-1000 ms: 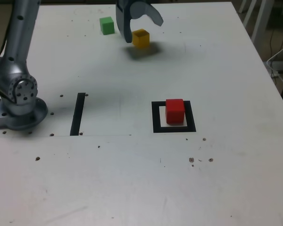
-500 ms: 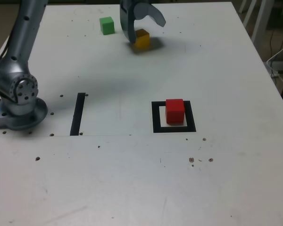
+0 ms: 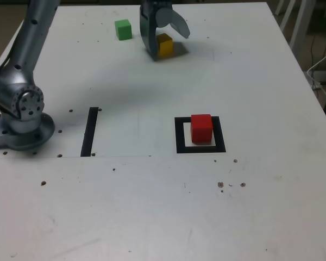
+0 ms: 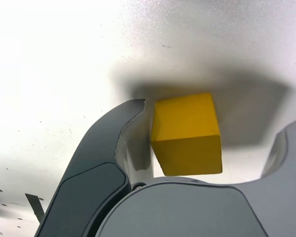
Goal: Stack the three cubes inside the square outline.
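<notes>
1. One grey arm [image 3: 35, 43] rose from its round base [image 3: 24, 133] at the exterior view's left.
2. One black bar [image 3: 89, 132] lay flat on the white table [image 3: 136, 206].
3. One green cube [image 3: 123, 30] sat toward the far edge.
4. One pincer [image 3: 170, 47] stood wide around the yellow cube [image 3: 165, 47], nearer one finger [image 4: 96, 148]; whether they touched could not be told.
5. One red cube [image 3: 201, 129] sat inside the black square outline [image 3: 200, 149].
</notes>
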